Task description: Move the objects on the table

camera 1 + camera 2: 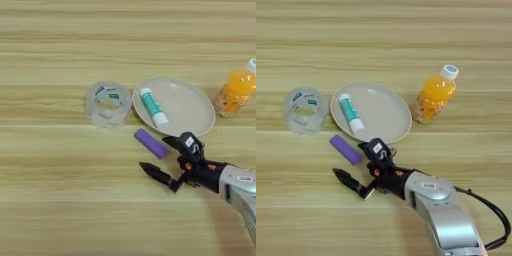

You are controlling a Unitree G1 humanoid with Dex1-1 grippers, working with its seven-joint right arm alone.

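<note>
Centrally, a beige plate (386, 112) was seen lying flat on the light wooden surface (384, 45), and the white-and-teal glue stick (350, 113) was found resting inside it, on the plate's left part, lying down with its white cap end toward the near rim. To the left of the plate, close to its rim, a clear roll of tape (305, 110) was seen, with white and green print on its core. To the right of the plate, and a little farther from the robot, the orange-drink bottle (434, 95) was placed, white cap pointing up and away to the right, its base just beside the plate's right rim; whether the two touched could not be told.

The small purple block (150, 143) was seen lying flat on the surface just in front of the plate's near-left rim, its long side running diagonally. The silver forearm (443, 215) was brought in from the lower right, with a dark cable trailing at its right side. The tool (157, 157) was held spread wide apart, nothing being gripped: one black finger (184, 141), bearing a small white label, was placed just beside the right end of the purple block and close to the plate's near rim, while the other finger (156, 173) was stretched out to the left, nearer the robot, below the block and apart from it. Whether the upper finger touched the block could not be made out.
</note>
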